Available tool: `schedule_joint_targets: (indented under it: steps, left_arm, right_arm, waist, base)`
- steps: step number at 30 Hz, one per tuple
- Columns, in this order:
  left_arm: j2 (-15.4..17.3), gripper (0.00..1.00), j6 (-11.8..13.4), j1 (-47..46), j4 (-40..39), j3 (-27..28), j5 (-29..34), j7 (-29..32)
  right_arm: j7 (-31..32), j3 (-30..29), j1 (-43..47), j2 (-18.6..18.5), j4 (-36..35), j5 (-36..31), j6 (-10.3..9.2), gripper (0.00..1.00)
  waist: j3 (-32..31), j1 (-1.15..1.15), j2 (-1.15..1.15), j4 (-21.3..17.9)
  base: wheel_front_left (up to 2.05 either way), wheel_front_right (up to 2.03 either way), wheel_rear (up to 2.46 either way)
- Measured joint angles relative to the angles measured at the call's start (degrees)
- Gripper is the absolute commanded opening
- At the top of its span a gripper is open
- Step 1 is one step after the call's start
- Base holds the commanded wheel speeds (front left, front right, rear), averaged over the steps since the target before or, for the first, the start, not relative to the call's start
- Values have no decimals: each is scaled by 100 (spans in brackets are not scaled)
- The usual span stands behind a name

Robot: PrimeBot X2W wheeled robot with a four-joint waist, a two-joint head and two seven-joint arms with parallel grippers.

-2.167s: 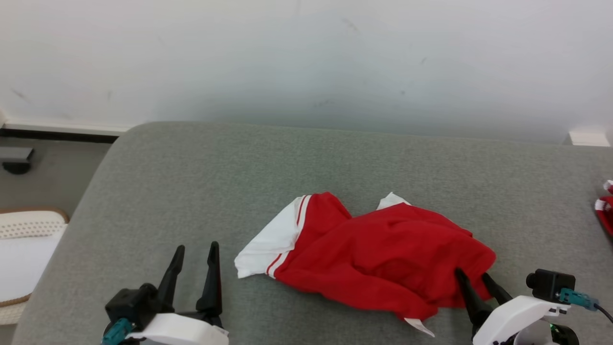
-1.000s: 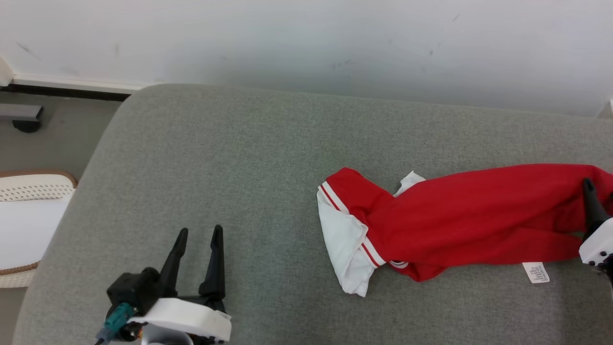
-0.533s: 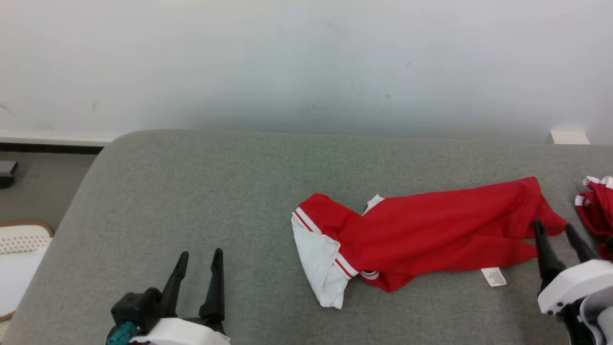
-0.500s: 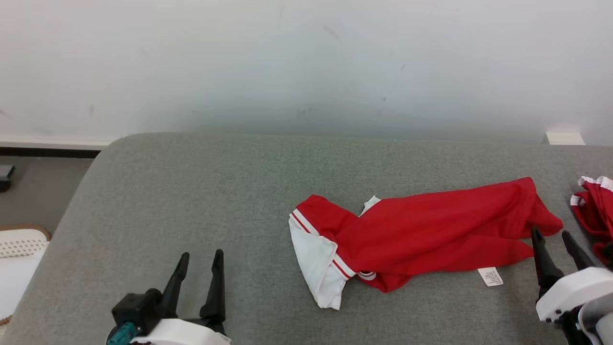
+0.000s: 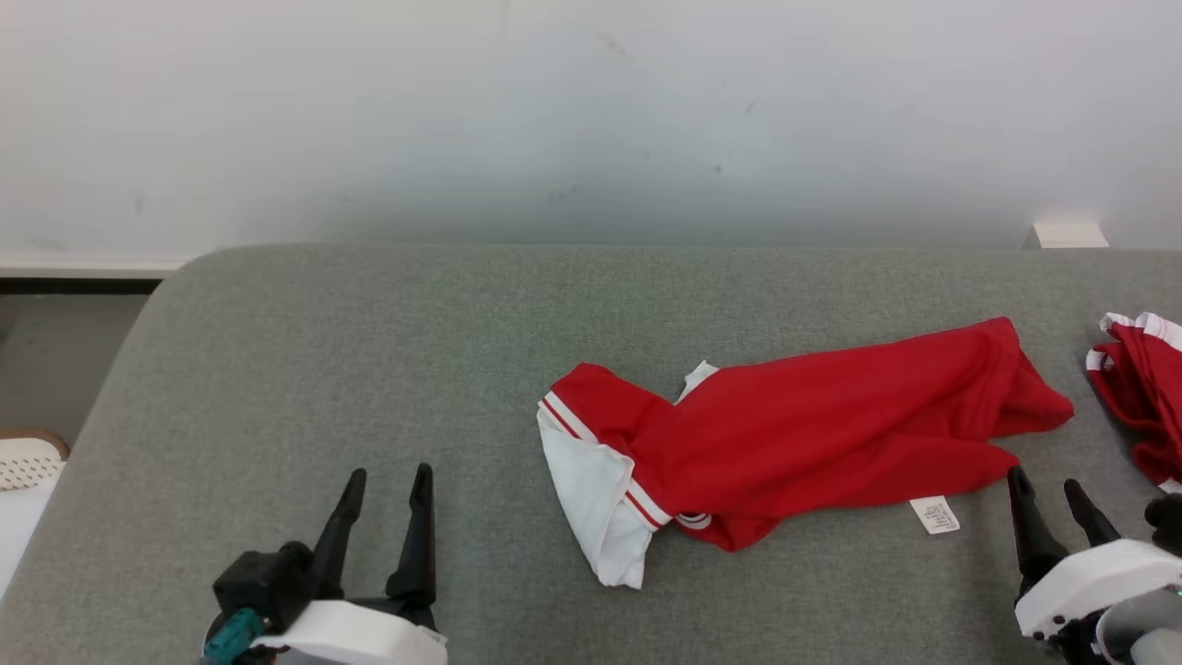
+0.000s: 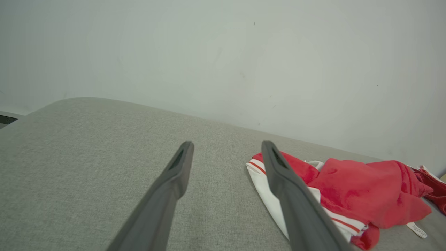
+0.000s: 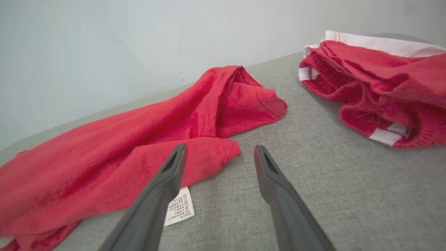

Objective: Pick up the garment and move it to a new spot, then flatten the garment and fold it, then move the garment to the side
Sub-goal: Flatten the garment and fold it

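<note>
**Head view.** We see the garment, a red shirt with a white, red-striped sleeve, lying as a long rumpled band across the right-centre of the grey cushion. Its sleeve points left and its red end points right, and a care label shows at the near edge. The left gripper hangs at the lower left, well apart from the garment, with its fingers spread wide and nothing between them. The right gripper sits at the lower right, just beside the garment's near right end, equally wide and empty. A second red garment lies bunched at the right edge, apart from the first. **Left wrist view.** The two fingers stand wide over bare cushion, and the white sleeve lies beyond and to the right of the right-hand finger. **Right wrist view.** The parted fingers frame bare cushion just short of a red hem corner. The left-hand finger passes in front of the care label, and the second garment fills the upper right. **Progress.** We judge that the garment now rests free of both grippers, so the first carry looks complete. The cloth is twisted and doubled on itself rather than spread, so flattening, folding and the final move to the side all appear to remain.
</note>
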Motion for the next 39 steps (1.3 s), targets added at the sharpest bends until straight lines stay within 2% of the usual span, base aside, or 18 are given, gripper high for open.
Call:
schedule_joint_targets:
  steps: [5,11,12,13,14,15,16,22,27,34,39]
  left_arm:
    - [-1,100,-24,-151,-3,-2,5,1]
    - [0,100,-41,-269,10,42,13,1]
    - [0,100,-41,-283,11,51,14,0]
    - [0,100,-42,-289,11,56,13,0]
    - [0,100,-42,-291,14,57,13,1]
    - [0,100,-45,-291,18,58,13,1]
    - [1,100,-47,-292,24,60,13,1]
    - [0,100,-40,-279,52,73,13,0]
    - [0,100,-22,-158,62,115,13,0]
    - [0,100,9,45,51,129,13,1]
    - [0,100,-16,81,45,148,35,1]
  right_arm:
    - [577,10,-597,-34,354,153,0,100]
    - [1220,-1,-1141,-134,1135,159,0,100]
    - [1303,19,-1197,-130,1195,162,0,95]
    - [1369,40,-1244,-109,1216,205,0,51]
    - [1408,52,-1271,-86,1224,274,0,42]
    - [1410,70,-1276,-75,1229,311,0,15]
    - [1415,90,-1275,-73,1239,327,0,0]
    - [1274,249,-1143,-91,1087,528,0,0]
    - [993,334,-786,-246,492,708,0,0]
    - [1110,368,371,-705,-847,967,1,0]
    - [1228,-23,1234,-971,-1346,960,0,0]
  waist:
    - [265,0,0,85]
    - [484,0,0,254]
    - [500,0,0,281]
    - [516,0,0,301]
    - [525,0,0,318]
    - [528,0,0,332]
    - [523,1,0,339]
    - [402,0,0,323]
    - [226,0,0,220]
    - [3,0,0,-41]
    - [-68,0,0,-229]
  base:
    - [0,0,0]
    - [0,0,0]
    - [0,0,0]
    - [0,0,0]
    - [0,0,0]
    - [0,0,0]
    - [0,0,0]
    - [0,0,0]
    - [0,0,0]
    - [0,0,0]
    - [0,0,0]
